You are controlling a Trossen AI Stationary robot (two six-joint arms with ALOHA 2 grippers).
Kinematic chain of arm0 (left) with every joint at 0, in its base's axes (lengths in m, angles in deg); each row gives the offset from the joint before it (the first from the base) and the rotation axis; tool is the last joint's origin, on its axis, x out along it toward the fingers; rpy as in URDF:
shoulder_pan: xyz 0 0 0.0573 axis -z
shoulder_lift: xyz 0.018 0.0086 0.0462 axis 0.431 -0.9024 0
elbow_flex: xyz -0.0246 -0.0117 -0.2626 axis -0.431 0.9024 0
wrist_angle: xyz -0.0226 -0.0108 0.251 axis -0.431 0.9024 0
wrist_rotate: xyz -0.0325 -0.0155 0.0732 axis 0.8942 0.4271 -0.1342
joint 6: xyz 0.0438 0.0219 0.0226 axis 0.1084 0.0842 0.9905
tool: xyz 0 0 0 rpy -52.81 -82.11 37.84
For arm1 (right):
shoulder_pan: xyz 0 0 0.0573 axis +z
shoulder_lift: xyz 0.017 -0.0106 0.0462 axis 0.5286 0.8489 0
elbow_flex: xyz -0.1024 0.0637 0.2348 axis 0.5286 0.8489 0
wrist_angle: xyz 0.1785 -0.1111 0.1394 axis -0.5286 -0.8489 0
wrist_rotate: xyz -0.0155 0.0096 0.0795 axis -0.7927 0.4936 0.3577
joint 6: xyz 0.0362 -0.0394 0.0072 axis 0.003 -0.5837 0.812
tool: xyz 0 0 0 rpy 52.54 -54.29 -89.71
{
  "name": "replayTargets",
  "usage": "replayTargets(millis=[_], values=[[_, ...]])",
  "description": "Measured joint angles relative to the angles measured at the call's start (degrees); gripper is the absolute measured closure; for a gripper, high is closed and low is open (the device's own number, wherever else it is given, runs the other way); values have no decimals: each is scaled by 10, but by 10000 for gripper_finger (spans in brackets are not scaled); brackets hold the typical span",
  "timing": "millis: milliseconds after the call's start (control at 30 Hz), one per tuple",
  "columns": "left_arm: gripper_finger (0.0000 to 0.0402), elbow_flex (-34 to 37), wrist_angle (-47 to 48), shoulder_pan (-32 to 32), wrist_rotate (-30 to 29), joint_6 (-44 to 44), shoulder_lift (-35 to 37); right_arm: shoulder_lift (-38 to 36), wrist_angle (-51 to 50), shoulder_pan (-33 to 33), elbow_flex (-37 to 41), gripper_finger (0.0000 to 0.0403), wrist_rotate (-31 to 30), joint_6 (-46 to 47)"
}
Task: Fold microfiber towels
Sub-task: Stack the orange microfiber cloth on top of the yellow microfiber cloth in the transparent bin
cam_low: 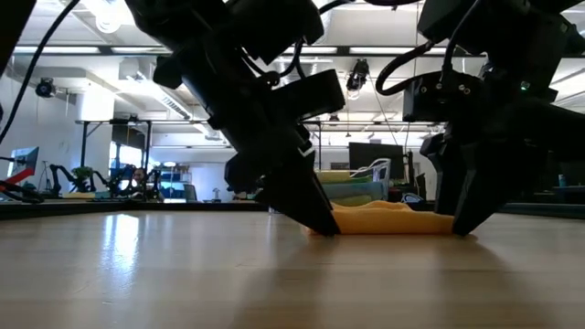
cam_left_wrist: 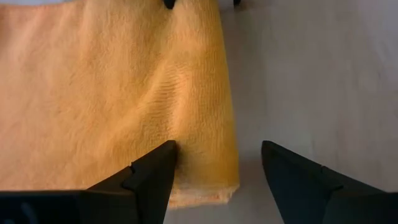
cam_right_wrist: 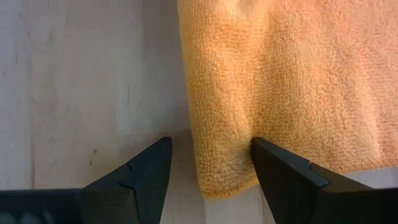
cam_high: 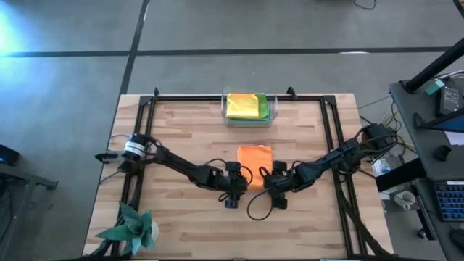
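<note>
An orange microfiber towel [cam_high: 254, 157] lies flat on the wooden table, mid-table. My left gripper [cam_left_wrist: 217, 146] is open at the towel's near-left corner and my right gripper [cam_right_wrist: 211, 142] is open at its near-right corner. Each straddles the towel's near edge and slants down. In the low view both grippers' fingertips reach table height at the two ends of the towel [cam_low: 393, 217]. Yellow and green towels [cam_high: 246, 106] lie in a clear bin at the far edge. My left gripper has one finger [cam_left_wrist: 163, 163] down on the towel's top, just inside the near edge by the near-left corner [cam_left_wrist: 205, 186], where the pile creases. The other finger [cam_left_wrist: 283, 167] stands over bare table beside that edge. Nothing is pinched; the towel lies flat. My right gripper has one finger [cam_right_wrist: 273, 160] on the towel's top by the near-right corner [cam_right_wrist: 217, 183], with a slight crease at its tip. Its other finger [cam_right_wrist: 152, 163] is over bare table outside the edge. Nothing is pinched; the towel lies flat.
The clear bin [cam_high: 224, 116] stands at the table's far middle. A teal spiky potted plant [cam_high: 134, 228] sits at the near left corner. Black frame rails [cam_high: 330, 138] run along the sides and back. Bare wood lies near the front edge.
</note>
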Motion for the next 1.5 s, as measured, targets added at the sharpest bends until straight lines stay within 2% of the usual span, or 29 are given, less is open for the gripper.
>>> replayTargets(millis=[167,267,367,567,633,767,1000,1400,1500], values=[[182,2,0,0,-17,-1,-3,0,-4,0,0,189,4,0],[205,3,2,0,-30,-1,-3,0,-8,0,0,211,3,0],[248,1,6,0,-32,0,-3,0,-9,0,0,247,2,-2],[367,1,6,0,-34,0,-3,0,-8,0,-6,327,4,-5],[391,1,6,0,-34,0,-3,0,-9,0,-11,352,5,-6],[390,-4,12,0,-33,0,-1,0,-24,0,-26,388,5,-6],[398,-14,11,-1,-31,0,41,0,-109,0,-80,390,-1,-6],[400,-13,77,-23,-40,5,128,-1,-299,-16,-217,391,-86,-15],[400,-13,88,-30,-50,6,149,-2,-331,-30,-245,391,-92,-31]])
